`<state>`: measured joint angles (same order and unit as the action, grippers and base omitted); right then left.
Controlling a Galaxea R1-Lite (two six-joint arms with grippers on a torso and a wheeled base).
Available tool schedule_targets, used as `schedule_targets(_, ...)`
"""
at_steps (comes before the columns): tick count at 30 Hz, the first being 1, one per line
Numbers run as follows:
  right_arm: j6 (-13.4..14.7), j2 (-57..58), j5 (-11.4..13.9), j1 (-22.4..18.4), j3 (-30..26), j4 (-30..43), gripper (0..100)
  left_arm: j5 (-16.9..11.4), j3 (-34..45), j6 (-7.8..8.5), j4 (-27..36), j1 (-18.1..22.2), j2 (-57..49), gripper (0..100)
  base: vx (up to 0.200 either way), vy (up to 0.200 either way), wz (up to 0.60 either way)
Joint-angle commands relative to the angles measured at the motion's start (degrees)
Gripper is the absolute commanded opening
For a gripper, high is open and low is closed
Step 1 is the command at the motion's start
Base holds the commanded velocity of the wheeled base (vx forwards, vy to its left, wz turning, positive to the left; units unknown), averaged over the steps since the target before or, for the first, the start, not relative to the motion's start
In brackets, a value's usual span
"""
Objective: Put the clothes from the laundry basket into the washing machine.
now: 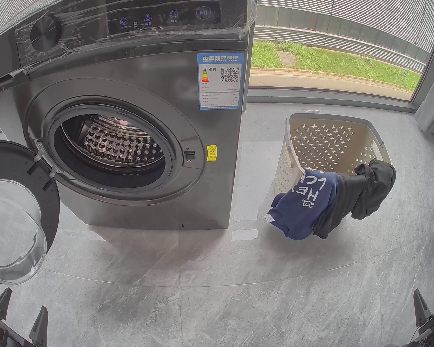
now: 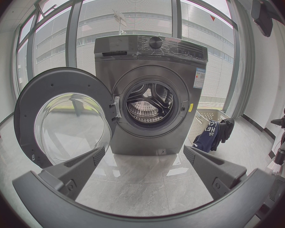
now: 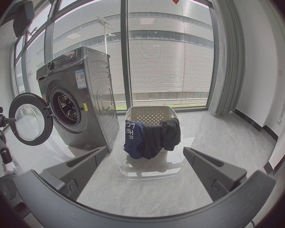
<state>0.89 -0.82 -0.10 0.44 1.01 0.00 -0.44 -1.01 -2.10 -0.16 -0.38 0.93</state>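
Clothes, a blue garment and a black garment, hang side by side over the near rim of the laundry basket, which stands on the floor just to the right of the washing machine. On the machine's left side its round door is swung wide, leaving the mouth of the drum uncovered. Well in front of the machine the left pincer faces the open drum and the right pincer faces the basket, each with its fingers spread wide apart, gripping nothing and touching nothing.
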Motion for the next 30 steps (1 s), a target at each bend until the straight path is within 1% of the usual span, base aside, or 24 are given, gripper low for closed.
schedule_targets(1,0.0,0.8,0.0,0.0,-0.9,0.0,100,0.0,0.9,-0.01,0.0,0.0,-0.9,100,0.000,0.000,0.00)
schedule_targets(28,0.0,0.8,0.0,0.0,-0.9,0.0,100,0.0,1.0,-0.01,0.0,0.0,-0.9,100,0.000,-0.200,0.00)
schedule_targets(30,0.0,0.8,0.0,0.1,-0.9,0.0,100,0.0,0.9,-0.01,0.0,0.0,-0.9,100,0.000,0.000,0.00)
